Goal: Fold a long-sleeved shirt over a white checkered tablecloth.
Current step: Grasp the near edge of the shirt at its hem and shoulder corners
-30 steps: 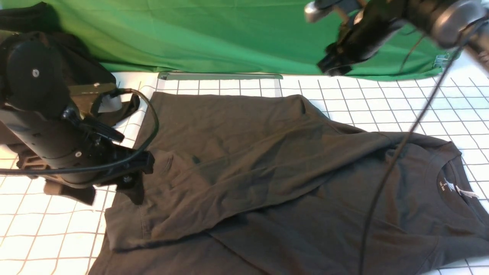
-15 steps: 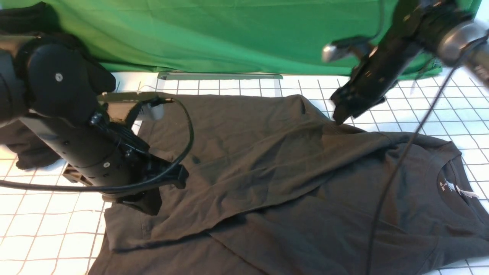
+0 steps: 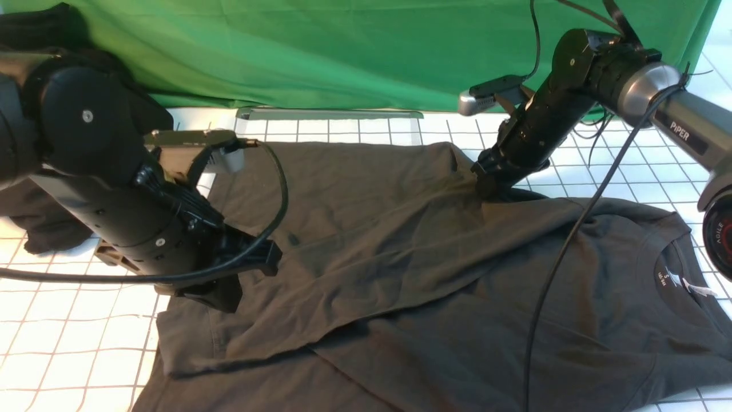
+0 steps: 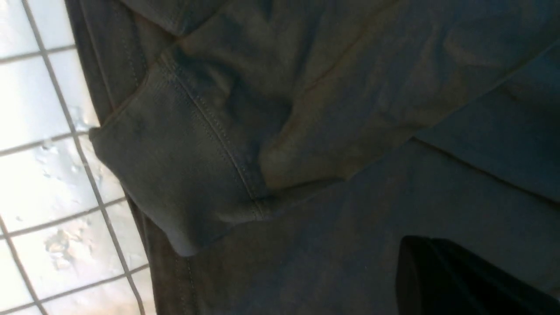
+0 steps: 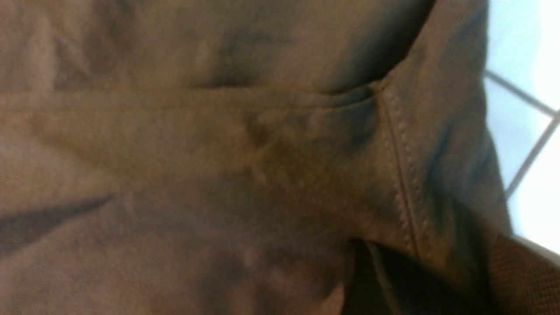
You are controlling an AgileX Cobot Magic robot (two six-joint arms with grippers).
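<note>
Charcoal long-sleeved shirt [image 3: 400, 257], under left gripper [image 3: 226, 297]

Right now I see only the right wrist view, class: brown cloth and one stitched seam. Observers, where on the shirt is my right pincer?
Observer: The right pincer is down at the far edge of the long-sleeved shirt, beside bare white checkered tablecloth.
Operator: Which end is the top?
Observer: The collar lies to the robot's right, with its white neck label showing.
Operator: And the other side?
Observer: The left pincer is shut, raised over the shirt's left part, near a sleeve cuff.
</note>
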